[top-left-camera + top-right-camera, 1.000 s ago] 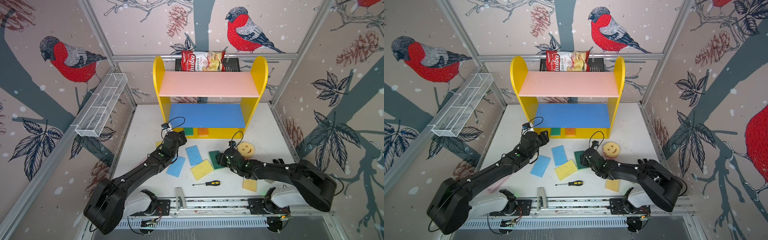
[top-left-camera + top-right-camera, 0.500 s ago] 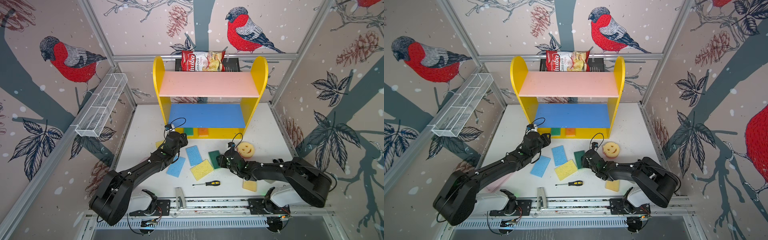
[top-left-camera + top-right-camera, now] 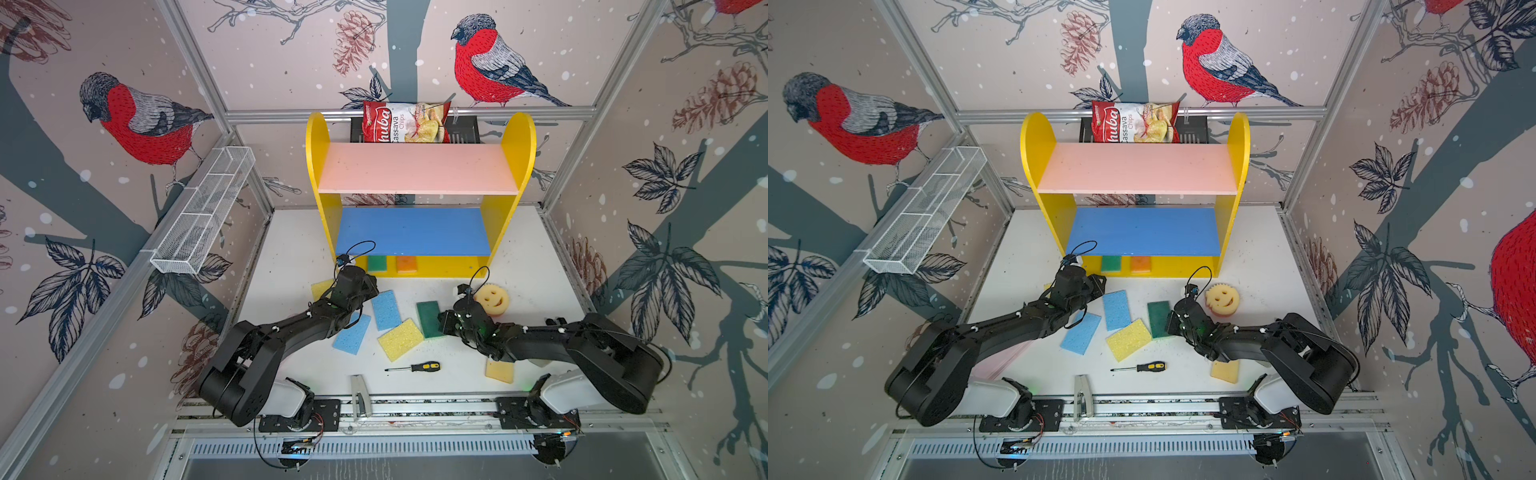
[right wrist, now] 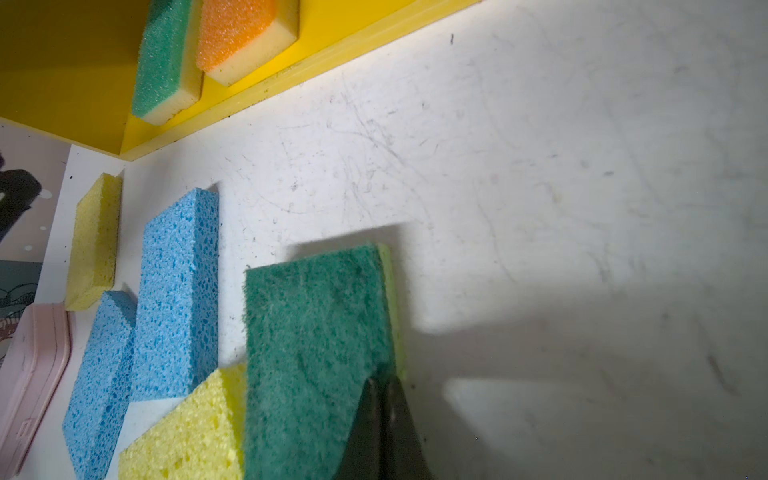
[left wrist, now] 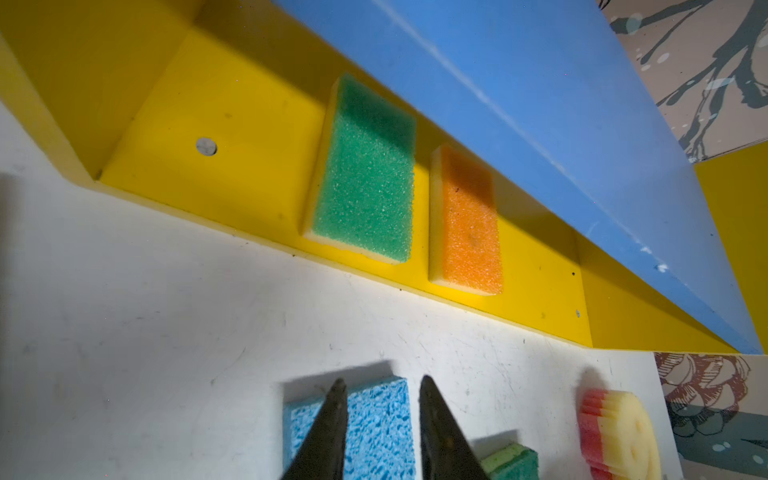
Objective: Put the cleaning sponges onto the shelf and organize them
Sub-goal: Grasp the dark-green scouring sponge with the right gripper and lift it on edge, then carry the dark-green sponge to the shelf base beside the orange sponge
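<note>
The yellow shelf (image 3: 318,166) holds a green sponge (image 5: 365,174) and an orange sponge (image 5: 467,220) on its base. My left gripper (image 5: 380,388) hangs over a light blue sponge (image 3: 386,309) on the table, jaws a little apart and one fingertip (image 5: 424,386) at its edge. My right gripper (image 4: 380,380) is shut on the edge of a dark green sponge (image 4: 316,332), which leans on a yellow sponge (image 3: 401,338). Loose in both top views are another blue sponge (image 3: 352,334), the smiley sponge (image 3: 491,298) and a yellow sponge (image 3: 500,371) near the front.
A screwdriver (image 3: 415,367) lies in front of the sponges. One more yellow sponge (image 4: 95,237) sits behind my left arm, and a pink case (image 4: 33,374) lies under it. A chips bag (image 3: 405,122) rests in the black basket behind the shelf. A white wire tray (image 3: 203,212) hangs on the left wall.
Both pairs of jaws have narrowed. The right ones closed onto the dark green sponge's edge. The left ones came closer together over the blue sponge. Both arms shifted only slightly.
</note>
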Action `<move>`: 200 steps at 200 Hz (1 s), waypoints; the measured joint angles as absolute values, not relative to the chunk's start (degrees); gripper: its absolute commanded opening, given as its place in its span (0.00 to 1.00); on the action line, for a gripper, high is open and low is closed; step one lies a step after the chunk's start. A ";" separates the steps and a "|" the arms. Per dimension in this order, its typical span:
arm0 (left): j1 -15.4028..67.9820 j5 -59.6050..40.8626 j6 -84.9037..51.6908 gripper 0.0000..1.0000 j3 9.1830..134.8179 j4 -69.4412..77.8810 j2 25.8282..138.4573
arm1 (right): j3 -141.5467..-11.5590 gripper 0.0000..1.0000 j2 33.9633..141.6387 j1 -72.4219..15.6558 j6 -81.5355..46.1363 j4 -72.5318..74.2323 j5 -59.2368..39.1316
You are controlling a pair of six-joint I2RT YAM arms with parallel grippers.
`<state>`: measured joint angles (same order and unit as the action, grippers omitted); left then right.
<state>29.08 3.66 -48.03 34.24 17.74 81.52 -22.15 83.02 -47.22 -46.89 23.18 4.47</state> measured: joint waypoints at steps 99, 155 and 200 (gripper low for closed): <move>29.08 1.13 -48.16 0.30 35.57 18.52 82.87 | -30.06 0.00 80.99 -41.17 -38.83 19.38 10.17; 29.08 1.30 -48.01 0.30 35.16 18.13 81.30 | -34.04 0.00 87.39 -39.33 -37.28 20.71 14.92; 29.08 1.34 -47.99 0.30 34.70 17.43 80.90 | -36.05 0.01 92.25 -39.20 -37.23 24.23 17.82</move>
